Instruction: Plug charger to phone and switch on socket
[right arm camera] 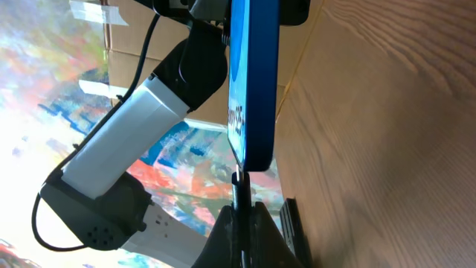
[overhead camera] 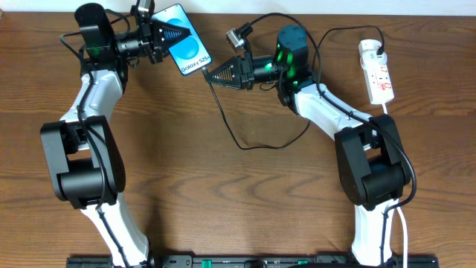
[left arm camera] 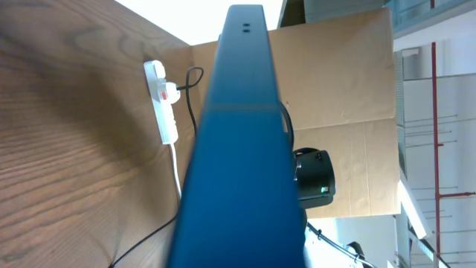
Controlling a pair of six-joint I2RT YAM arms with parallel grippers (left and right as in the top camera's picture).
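**Phone and cable tip held end to end above the wooden worktop**

The left arm [overhead camera: 93, 97] rises from the near edge of the brown wood-grain worktop [overhead camera: 223, 201], folds at its black elbow and reaches toward the far left corner, its wrist turned to point right. The left fingers [overhead camera: 172, 33] are clamped on the middle of the small rectangular phone with a bright blue screen [overhead camera: 187, 43]. The phone sits at an angle, screen up, with the short edge bearing dark text toward the centre. It is raised off the wood.

The right arm [overhead camera: 320, 104] mirrors this pose from the other side, its wrist pointing left. The right fingers [right arm camera: 260, 227] are pinched shut on the connector end of the long thin black charger cable [overhead camera: 238, 138]. In the right wrist view the tip stands right at the phone's lower edge; whether it is seated in the port cannot be told.

From the fingers the cable drops toward the middle of the worktop, loops back under the right forearm and curves over to the narrow white power strip with red switch markings [overhead camera: 379, 74]. The strip lies at the far right, well apart from the phone. Its thick white cord [overhead camera: 405, 231] trails toward the near edge beside the right arm's base. Brown cardboard [left arm camera: 335, 89] stands behind the worktop in the left wrist view.
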